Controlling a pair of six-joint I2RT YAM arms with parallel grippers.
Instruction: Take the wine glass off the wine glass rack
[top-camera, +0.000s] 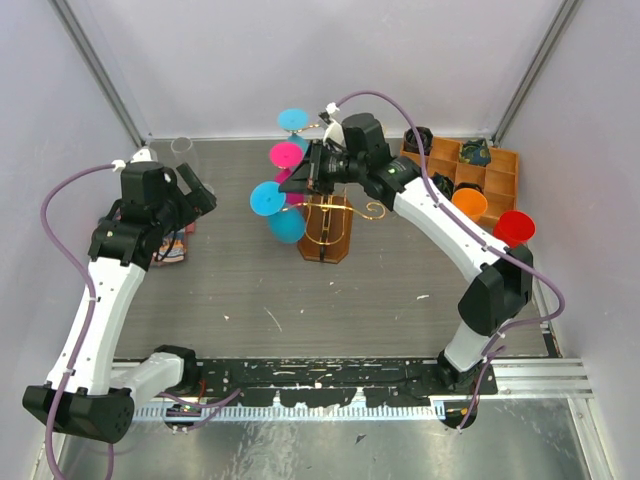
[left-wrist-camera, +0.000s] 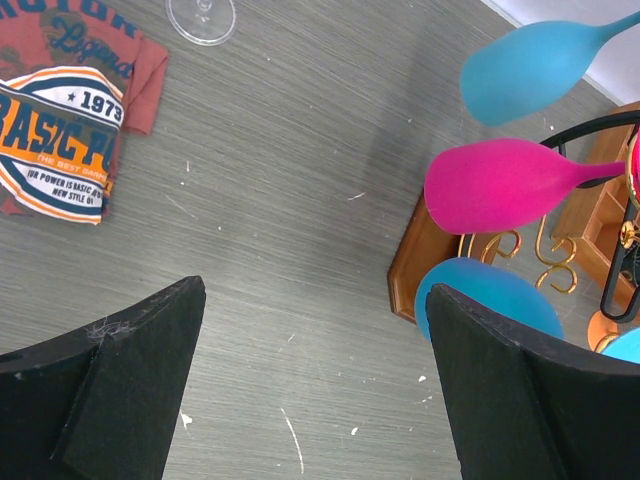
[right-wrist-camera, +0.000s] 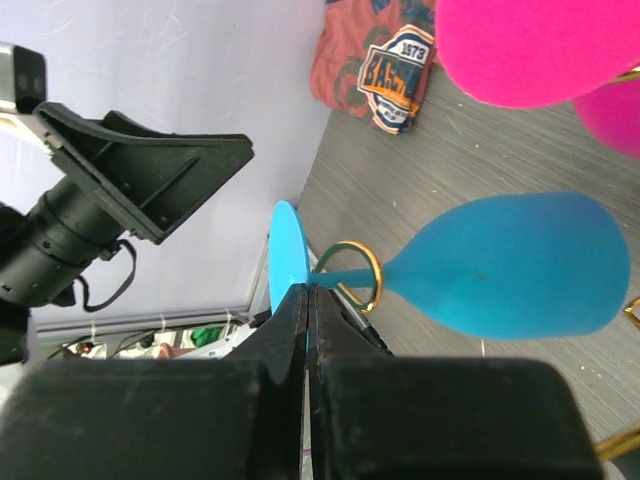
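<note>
1. Your right fingers (right-wrist-camera: 300, 308) are all but closed. They pinch the thin rim of the round foot of the blue wine glass (right-wrist-camera: 510, 265), and nothing else sits between them.
2. That glass hangs upside down on the wine glass rack (top-camera: 326, 228), foot on top and bowl below. In the top view it is on the rack's 9 o'clock side. Its stem runs through a gold ring (right-wrist-camera: 350, 275) of the rack, so the glass is not off the rack.
3. The rack stands on its brown wooden base near the middle of the counter (top-camera: 400, 290). A magenta glass (top-camera: 286, 155) and a lighter blue glass (top-camera: 293, 120) hang from it at about 12 o'clock of the pinched foot.
4. Your left fingers (top-camera: 198, 186) are spread wide with nothing between them. They hover over bare counter at the rack's 9 o'clock, apart from it.
5. A folded printed T-shirt (left-wrist-camera: 70, 120) lies at 7 o'clock of your left fingers. A clear stemmed glass (top-camera: 185, 150) stands upright at their 11 o'clock.
6. A compartmented wooden tray (top-camera: 500, 153) sits at the rack's 2 o'clock. An orange cup (top-camera: 468, 203) and a red cup (top-camera: 513, 228) are at its near edge. You cannot tell whether either one stands inside a compartment.
</note>
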